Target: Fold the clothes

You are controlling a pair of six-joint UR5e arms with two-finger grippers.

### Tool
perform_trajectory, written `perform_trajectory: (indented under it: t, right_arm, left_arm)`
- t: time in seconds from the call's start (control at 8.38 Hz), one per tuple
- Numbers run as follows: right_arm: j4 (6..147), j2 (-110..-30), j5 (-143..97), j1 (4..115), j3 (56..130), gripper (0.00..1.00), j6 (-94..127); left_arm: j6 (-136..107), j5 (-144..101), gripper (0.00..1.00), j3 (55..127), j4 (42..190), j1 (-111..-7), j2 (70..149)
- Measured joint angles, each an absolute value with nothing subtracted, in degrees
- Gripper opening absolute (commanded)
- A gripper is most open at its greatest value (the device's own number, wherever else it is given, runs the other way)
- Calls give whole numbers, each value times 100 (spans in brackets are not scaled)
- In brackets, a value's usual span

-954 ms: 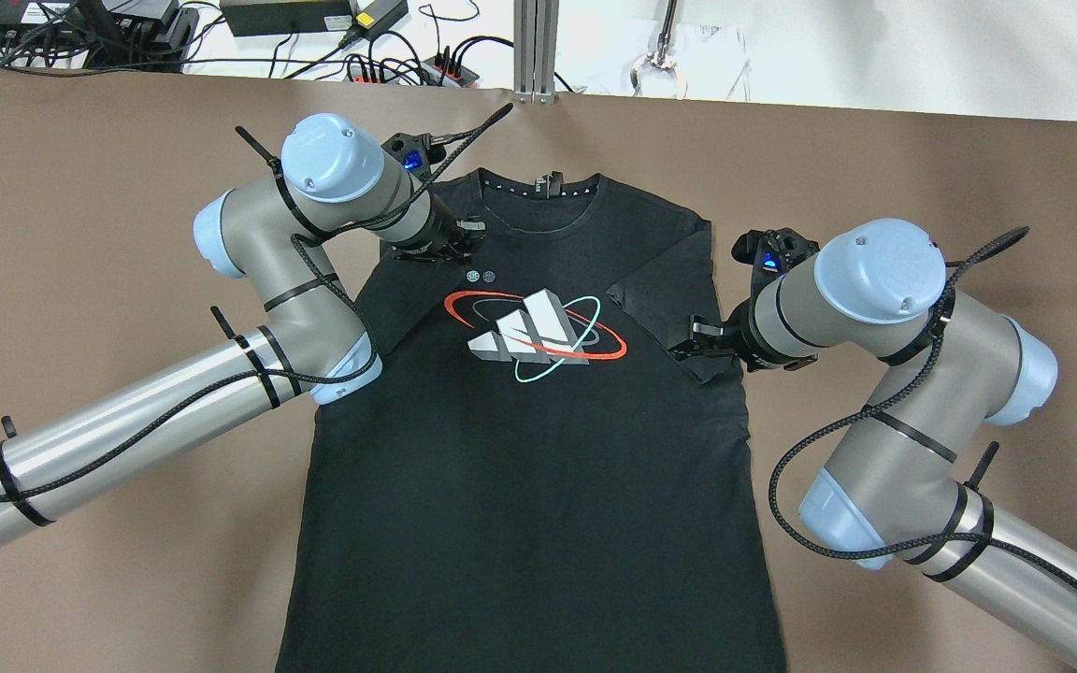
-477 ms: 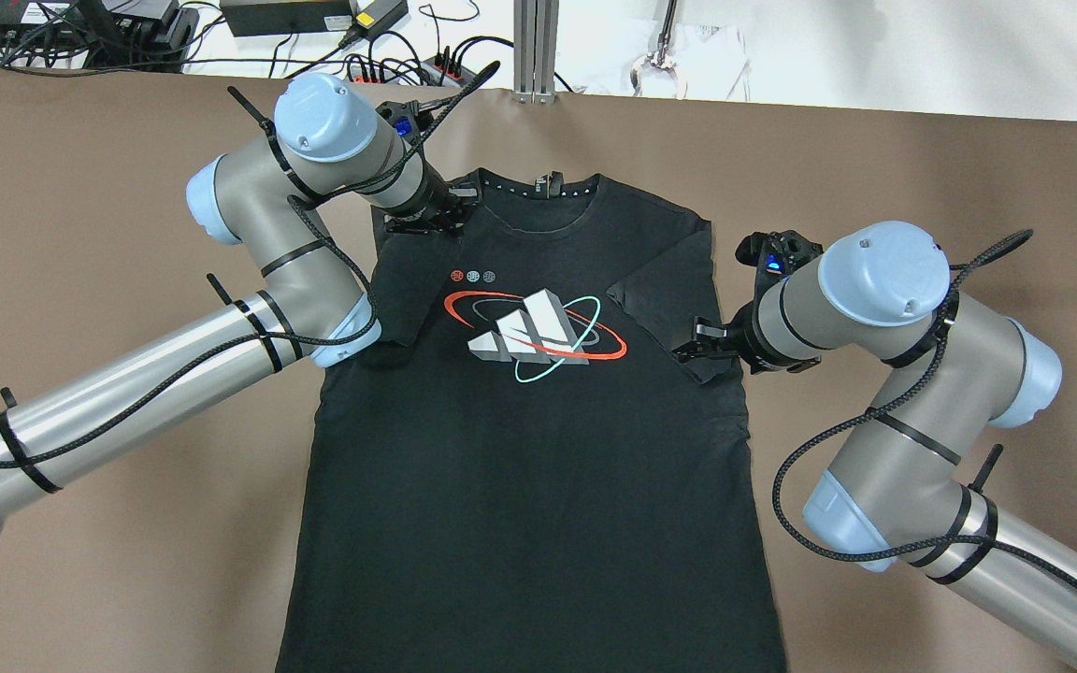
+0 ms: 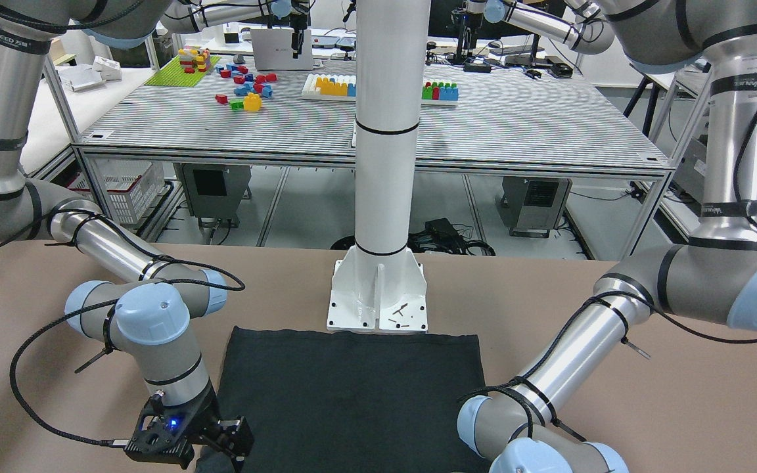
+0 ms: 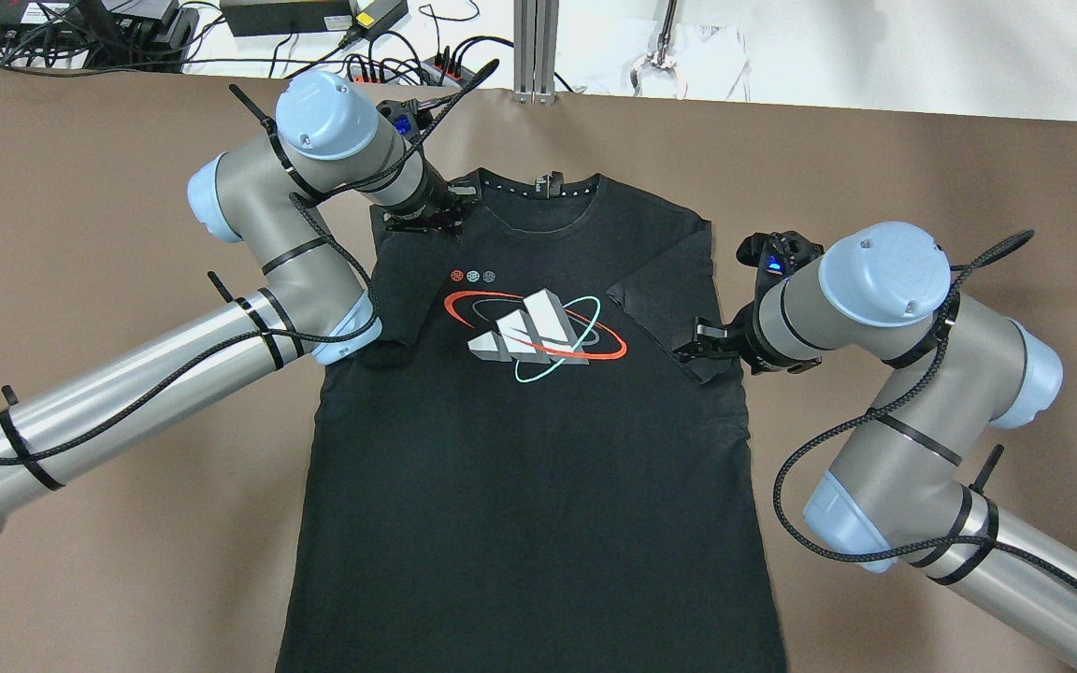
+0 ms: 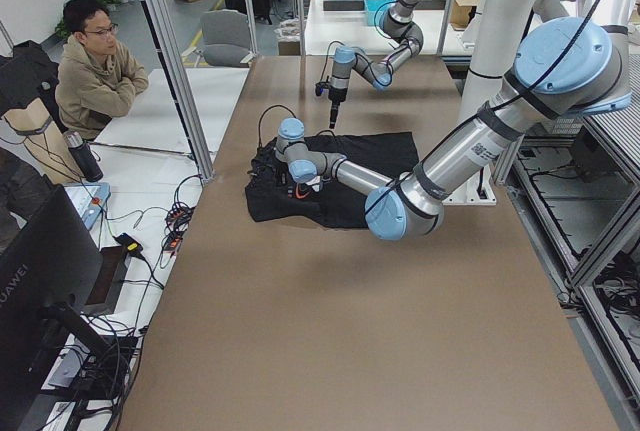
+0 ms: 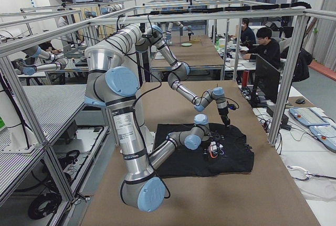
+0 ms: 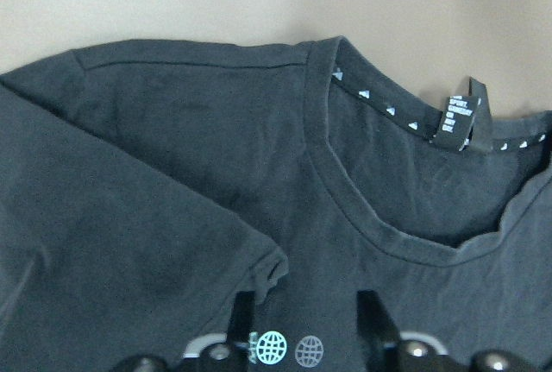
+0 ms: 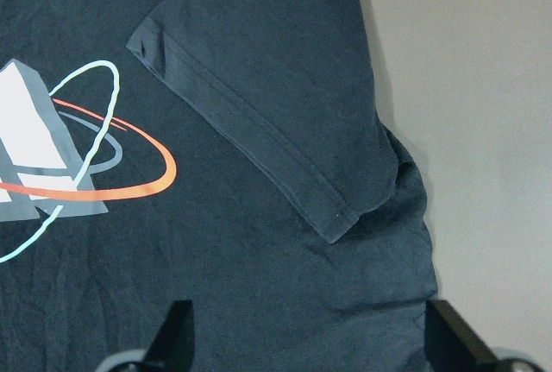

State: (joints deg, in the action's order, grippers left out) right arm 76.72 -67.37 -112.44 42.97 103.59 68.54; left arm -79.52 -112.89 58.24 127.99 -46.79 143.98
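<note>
- Left claw (image 4: 434, 221) stands over the shirt's shoulder beside the collar, its fingers (image 7: 241, 324) a moderate way apart, with nothing between them.
- Right claw (image 4: 693, 342) is spread wide above the folded-in sleeve (image 8: 276, 104) and also grips nothing.
- One black T-shirt (image 4: 520, 486) lies flat, front up, on the brown table (image 4: 80, 187), with both sleeves folded onto the chest.
- Neck label (image 7: 457, 117) carries white writing, too small to read.
- Print (image 4: 534, 338) has three white slanted bars, one red ring and one teal ring; above it are three small round marks (image 4: 472, 277).
- Lower hem is cut off in the overhead view.

A brown table (image 4: 80, 187) bears a white column base (image 3: 378, 295); coloured blocks (image 3: 252, 102) lie on a striped bench (image 3: 516, 125) behind.
</note>
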Motion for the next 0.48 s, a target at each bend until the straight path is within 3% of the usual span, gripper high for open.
perform_trajectory:
  t: [0.48]
  right_arm:
    - [7703,-6739,-11163,4229,10362,94,7031]
  left_arm:
    - [-8497,-10880,100,6873,12771,-4290,13717]
